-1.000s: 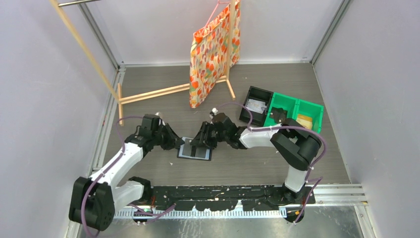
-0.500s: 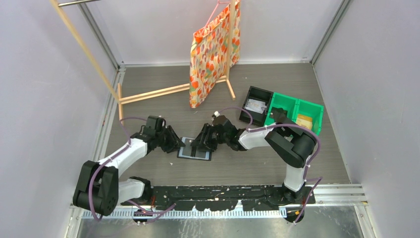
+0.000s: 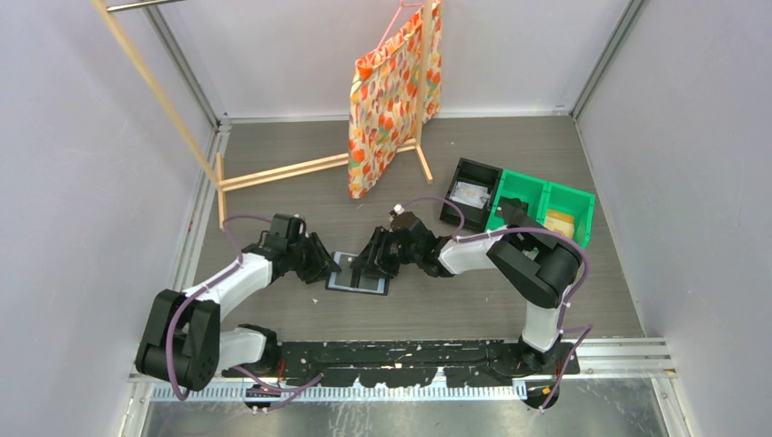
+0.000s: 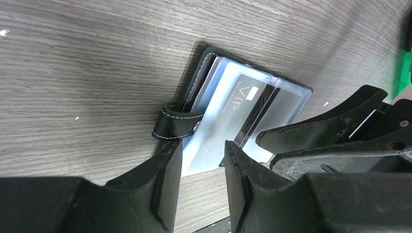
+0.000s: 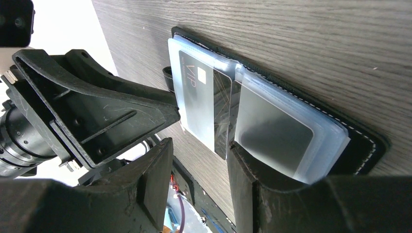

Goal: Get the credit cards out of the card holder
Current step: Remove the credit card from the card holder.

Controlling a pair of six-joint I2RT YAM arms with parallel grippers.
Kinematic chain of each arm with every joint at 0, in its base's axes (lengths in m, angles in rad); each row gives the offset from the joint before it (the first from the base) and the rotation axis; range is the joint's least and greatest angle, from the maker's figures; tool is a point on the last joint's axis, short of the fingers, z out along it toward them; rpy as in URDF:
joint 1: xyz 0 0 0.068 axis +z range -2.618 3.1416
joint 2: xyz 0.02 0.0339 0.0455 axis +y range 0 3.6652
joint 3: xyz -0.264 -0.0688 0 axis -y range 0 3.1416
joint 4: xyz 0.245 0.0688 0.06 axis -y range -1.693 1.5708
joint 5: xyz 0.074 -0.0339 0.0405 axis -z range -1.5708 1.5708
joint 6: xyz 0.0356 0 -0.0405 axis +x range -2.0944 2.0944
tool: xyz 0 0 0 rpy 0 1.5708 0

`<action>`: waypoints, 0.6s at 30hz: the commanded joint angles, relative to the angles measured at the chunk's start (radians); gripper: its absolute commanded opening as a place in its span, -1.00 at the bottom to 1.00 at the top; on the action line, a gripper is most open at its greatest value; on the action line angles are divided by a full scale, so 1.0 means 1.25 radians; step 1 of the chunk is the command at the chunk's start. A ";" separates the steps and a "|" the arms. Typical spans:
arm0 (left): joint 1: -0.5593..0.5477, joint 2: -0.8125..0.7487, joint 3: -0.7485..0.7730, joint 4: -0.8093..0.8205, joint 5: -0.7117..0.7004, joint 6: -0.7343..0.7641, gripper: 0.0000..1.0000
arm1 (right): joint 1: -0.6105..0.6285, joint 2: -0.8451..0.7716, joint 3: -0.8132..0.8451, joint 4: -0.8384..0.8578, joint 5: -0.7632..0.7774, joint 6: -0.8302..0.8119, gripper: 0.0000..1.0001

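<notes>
Holder (image 3: pixel 362 282) is lying open on the table (image 3: pixel 455 305) between the arms. The left gripper (image 4: pixel 201 182) is barely parted and straddles the holder's edge by the clasp (image 4: pixel 175 127), clamping nothing. The right gripper (image 5: pixel 197 174) is the same, slightly parted over the VIP card (image 5: pixel 204 104), which sits in its sleeve.

White shells are covering the left arm (image 3: pixel 228 282) and right arm (image 3: pixel 469 253) between black joints, with purple cables (image 3: pixel 167 320) looping alongside. The left gripper (image 4: pixel 203 148) and right gripper (image 5: pixel 199 148) are showing matte black, wedge-shaped fingers (image 4: pixel 165 187), with ribbed, trussed frames behind them.
</notes>
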 commanded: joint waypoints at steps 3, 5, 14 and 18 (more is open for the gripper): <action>0.005 0.005 -0.017 0.071 0.064 0.010 -0.24 | -0.002 -0.002 -0.004 0.034 0.010 0.008 0.00; 0.005 0.016 -0.016 0.085 0.083 0.006 -0.26 | -0.002 -0.001 -0.004 0.035 0.010 0.008 0.01; 0.005 0.009 -0.037 0.141 0.142 -0.029 -0.57 | -0.003 0.003 -0.005 0.036 0.010 0.008 0.00; 0.005 0.004 -0.046 0.150 0.150 -0.037 -0.69 | -0.002 0.002 -0.005 0.039 0.010 0.008 0.01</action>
